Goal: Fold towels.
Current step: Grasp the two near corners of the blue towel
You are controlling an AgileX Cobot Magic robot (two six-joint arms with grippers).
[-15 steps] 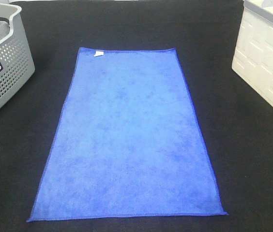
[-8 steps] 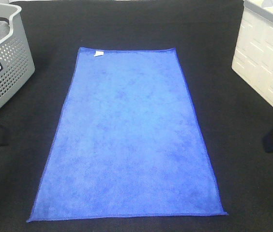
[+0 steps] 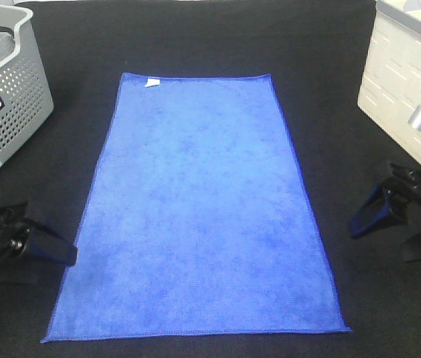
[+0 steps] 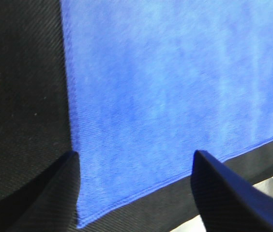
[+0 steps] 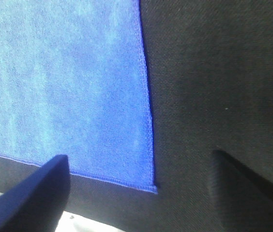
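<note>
Blue towel lies flat and spread open on the black table, long side running away from the robot. 1 small white tag sits at its far left corner. Gray basket is far left, white bin far right, both clear of the towel.

Left gripper has its jaws wide apart, low at the towel's left edge near the front corner; cannot tell if it touches. Right gripper also has jaws wide apart, over bare table just beside the right edge. In its wrist view the front right corner shows between the 2 fingers.
</note>
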